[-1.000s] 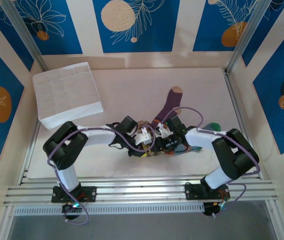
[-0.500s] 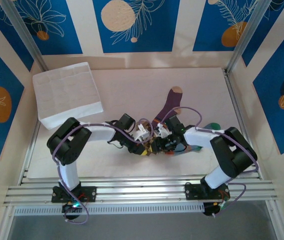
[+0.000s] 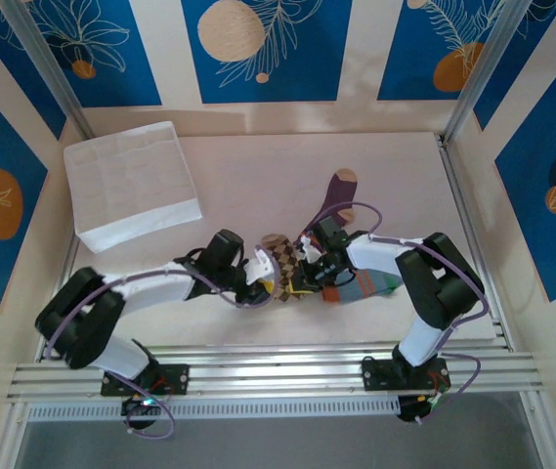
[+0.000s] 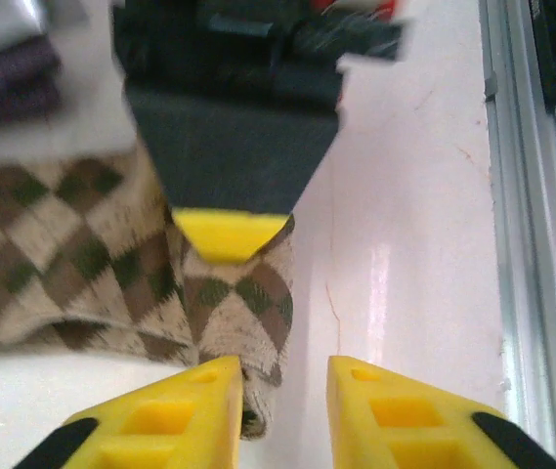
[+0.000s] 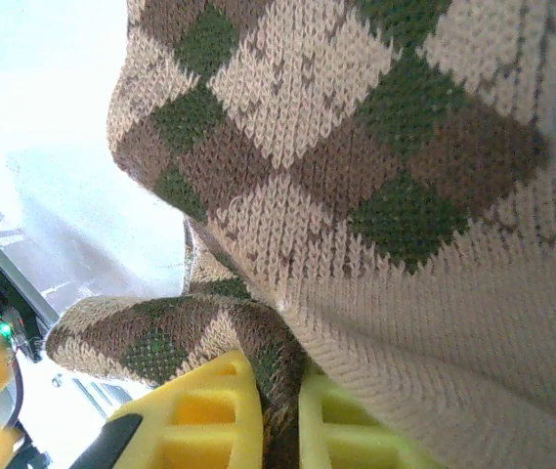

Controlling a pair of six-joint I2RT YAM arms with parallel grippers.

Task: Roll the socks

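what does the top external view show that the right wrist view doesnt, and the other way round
Top external adds the layout: the white gridded box at the far left, the purple sock lying flat beyond the arms, and the blue-grey sock partly under the right arm. Right wrist adds the close detail: the right gripper shut on a fold of knit fabric. Shared: the diamond-patterned sock, seen from above in one and close up in the other.
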